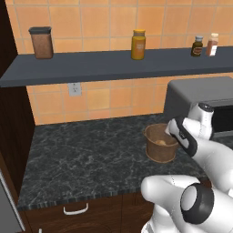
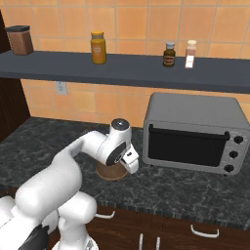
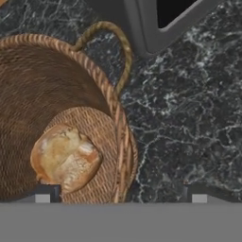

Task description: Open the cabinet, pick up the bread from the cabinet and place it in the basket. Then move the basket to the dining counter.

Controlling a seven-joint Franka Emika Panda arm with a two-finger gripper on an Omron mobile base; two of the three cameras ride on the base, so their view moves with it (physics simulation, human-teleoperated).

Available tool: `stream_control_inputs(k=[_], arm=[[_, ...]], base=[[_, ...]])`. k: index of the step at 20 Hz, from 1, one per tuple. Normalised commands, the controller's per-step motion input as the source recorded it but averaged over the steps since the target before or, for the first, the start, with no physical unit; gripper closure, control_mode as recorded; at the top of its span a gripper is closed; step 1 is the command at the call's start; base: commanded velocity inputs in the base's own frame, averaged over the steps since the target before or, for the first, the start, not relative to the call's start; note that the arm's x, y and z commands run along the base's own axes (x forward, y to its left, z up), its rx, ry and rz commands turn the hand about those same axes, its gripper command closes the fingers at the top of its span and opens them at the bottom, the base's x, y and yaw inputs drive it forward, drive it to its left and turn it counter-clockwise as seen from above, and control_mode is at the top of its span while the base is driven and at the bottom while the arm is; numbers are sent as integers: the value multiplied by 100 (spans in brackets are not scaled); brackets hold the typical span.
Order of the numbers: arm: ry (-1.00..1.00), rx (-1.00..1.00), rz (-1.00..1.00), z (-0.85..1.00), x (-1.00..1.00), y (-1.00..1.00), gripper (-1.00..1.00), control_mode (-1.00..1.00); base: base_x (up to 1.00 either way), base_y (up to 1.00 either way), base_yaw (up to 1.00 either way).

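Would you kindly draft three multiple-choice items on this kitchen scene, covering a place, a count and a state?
1. Where does the bread lie?
A. on the shelf
B. inside the basket
C. on the toaster oven

2. How many containers stand on the shelf?
A. two
B. four
C. six

3. How is the gripper?
A. open, astride the basket's rim
B. shut on the bread
C. shut on the basket's handle

Answers:
1 B, the hand view shows the bun on the woven floor.
2 B, one brown canister, one yellow jar and two small bottles stand there.
3 A, the fingertips stand wide apart, one inside the rim, one outside.
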Motion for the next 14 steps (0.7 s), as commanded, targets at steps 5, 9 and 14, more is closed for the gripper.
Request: stream_control_inputs(k=[5, 9, 14], arm=[[0, 1, 0, -33, 16, 1, -100, -100], [0, 0, 0, -43, 2, 28, 100, -100], [0, 0, 0, -43, -1, 40, 100, -100]], base=[[0, 0, 0], [0, 0, 0], [0, 0, 0]])
